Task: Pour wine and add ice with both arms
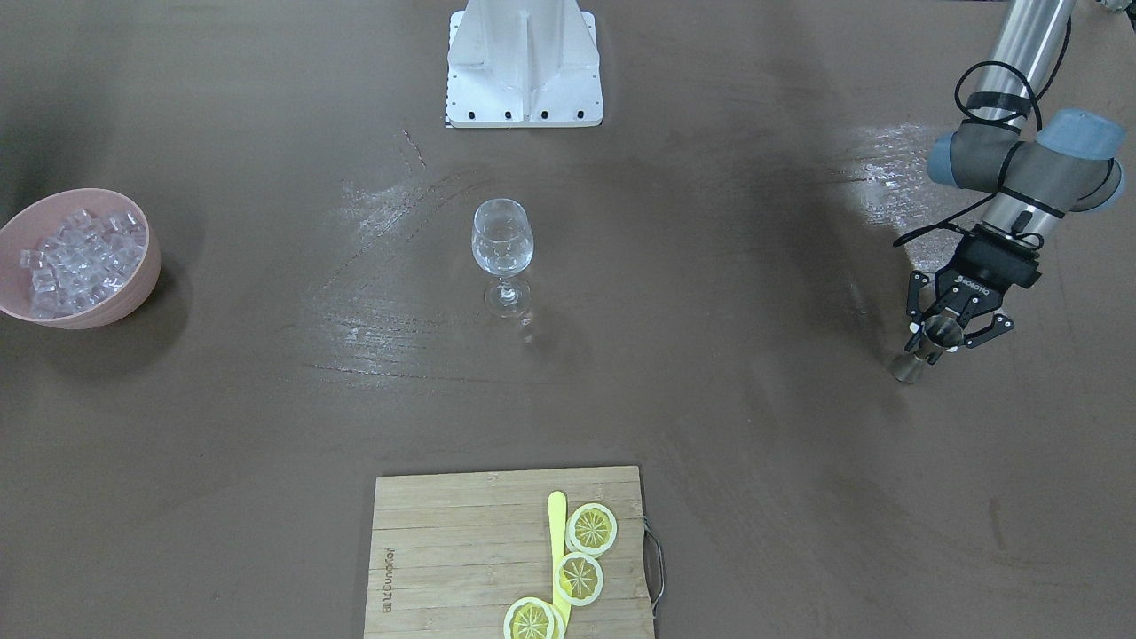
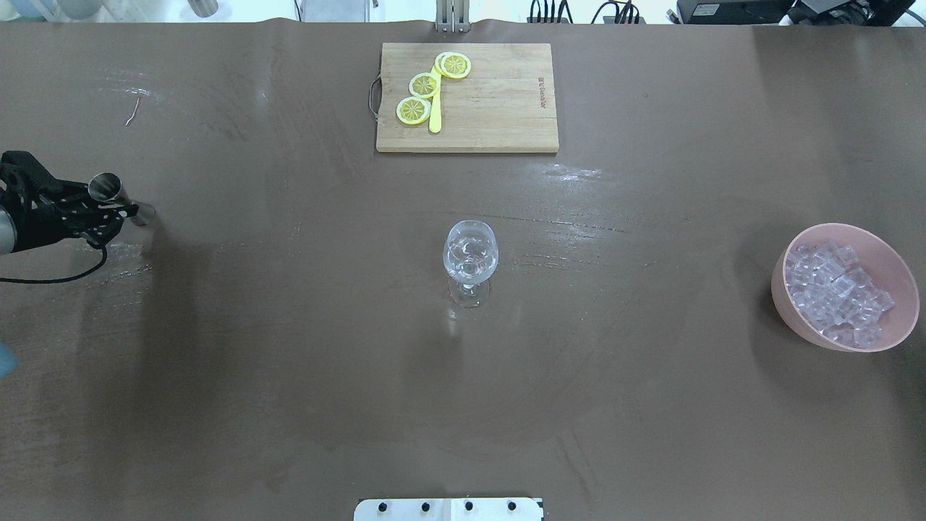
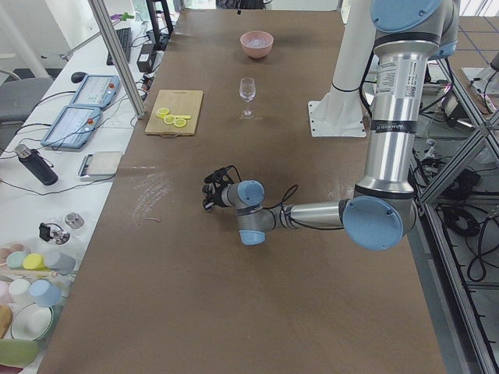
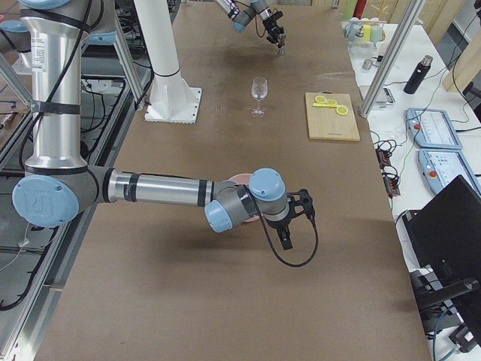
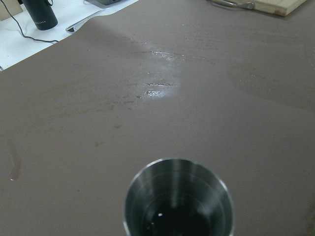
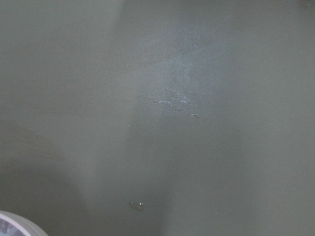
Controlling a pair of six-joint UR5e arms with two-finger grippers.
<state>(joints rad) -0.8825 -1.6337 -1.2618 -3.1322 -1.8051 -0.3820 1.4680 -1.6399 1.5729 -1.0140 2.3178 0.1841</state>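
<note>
Silver-grey arms [image 1: 1025,40], pale-blue joint caps [image 1: 1078,133]

ROBOTIQ stands on the left gripper [image 1: 939,338]; the mark stamped on the cutting board [image 1: 461,550] is unreadable.

The wine glass [image 2: 470,257] stands mid-table, cutting board [image 2: 499,101] beyond it, bowl [image 2: 780,286] of ice [image 2: 839,293] far right.

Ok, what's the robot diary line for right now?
left gripper: shut on metal cup, table's left end | right gripper: near pink bowl, jaws unclear | wine glass: centre, upright | ice: in bowl
</note>
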